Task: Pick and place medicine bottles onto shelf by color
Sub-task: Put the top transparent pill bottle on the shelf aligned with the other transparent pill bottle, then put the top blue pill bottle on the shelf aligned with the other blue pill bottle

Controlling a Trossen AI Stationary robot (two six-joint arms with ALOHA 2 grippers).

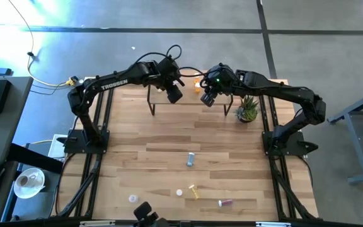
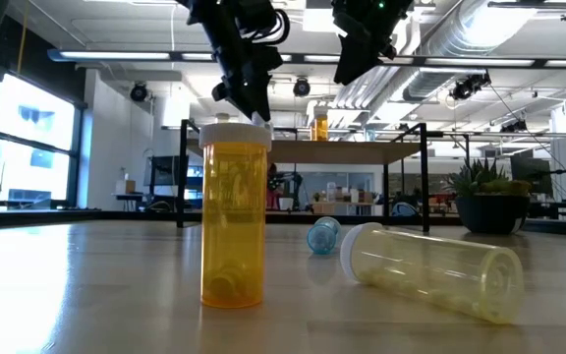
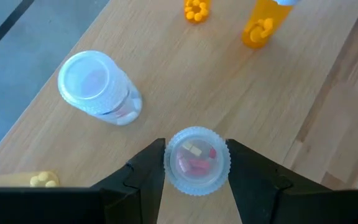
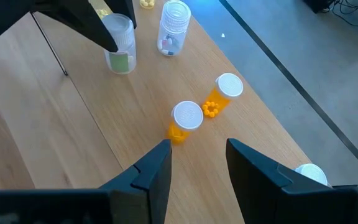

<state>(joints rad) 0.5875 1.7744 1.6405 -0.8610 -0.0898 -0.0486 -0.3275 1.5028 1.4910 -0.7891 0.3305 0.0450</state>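
Both arms work over the shelf (image 1: 188,94) at the far edge of the table (image 1: 169,151), where sorted medicine bottles are gathering. The left gripper (image 3: 196,180) stands over a clear bottle (image 3: 197,160) with reddish pills showing through its cap, one finger to each side of it; the fingers look to be just at its sides, and whether they still pinch it or have begun to let go cannot be told. The bottle seems to stand on the shelf top, beside a second clear bottle (image 3: 98,87) and not far from two orange ones (image 4: 187,118) (both upright and white-capped in the right wrist view).

The right gripper (image 4: 197,163) hovers above the right part of the shelf, fingers spread with nothing between them, near the potted plant (image 1: 247,109).

The step in hand appears to be the setting-down of the clear bottle among its like. The next move probably calls for the left fingers to part fully and lift straight up, lest the bottle tip, then for one arm to travel to the near side of the table, where a blue-grey bottle (image 1: 191,159), a yellow bottle (image 1: 194,191) and a pinkish one (image 1: 225,202) lie waiting, along with an upright amber bottle (image 2: 234,221) seen close in the low view.
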